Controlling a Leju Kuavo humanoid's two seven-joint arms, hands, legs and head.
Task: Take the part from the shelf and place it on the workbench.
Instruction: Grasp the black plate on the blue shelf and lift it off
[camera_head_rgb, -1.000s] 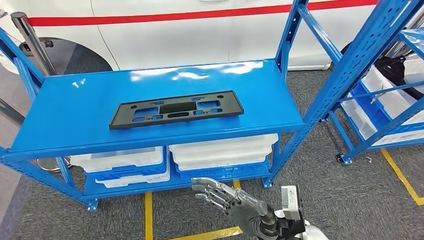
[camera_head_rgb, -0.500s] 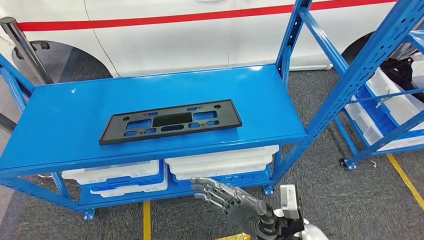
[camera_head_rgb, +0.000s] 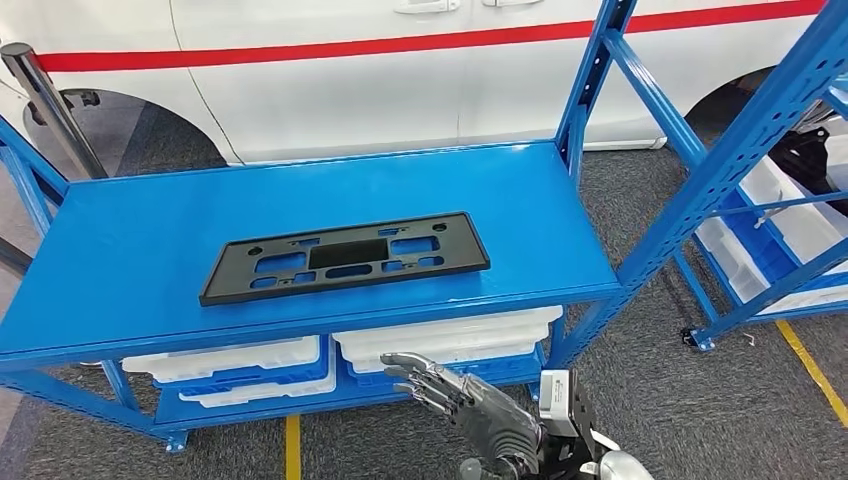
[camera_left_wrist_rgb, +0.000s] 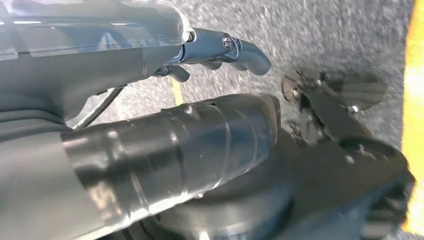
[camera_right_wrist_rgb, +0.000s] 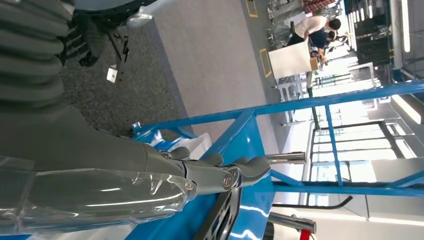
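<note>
Spreading loosely with nothing between them, the fingers (camera_head_rgb: 418, 372) of the right hand (camera_head_rgb: 470, 408) reach toward 11 o'clock in your head view; the hand hovers at 6 o'clock, below the front edge of the blue shelf (camera_head_rgb: 130, 250). The right wrist view shows the same fingers apart and empty beside the shelf's blue surface. In the left wrist view, the left hand (camera_left_wrist_rgb: 165, 60) hangs over grey carpet, its fingers (camera_left_wrist_rgb: 235, 50) gently curled with nothing in them and apart.

Locate the part (camera_head_rgb: 345, 257), a flat black plate with cutouts, lying flat near the centre of the top deck, well apart from both hands. White bins (camera_head_rgb: 450, 335) sit on the lower deck beneath it. A second blue rack (camera_head_rgb: 740, 130) stands at 3 o'clock. A white vehicle with a red stripe (camera_head_rgb: 400, 60) fills the 12 o'clock background. Yellow floor tape (camera_head_rgb: 810, 365) crosses the grey carpet at 4 o'clock.
</note>
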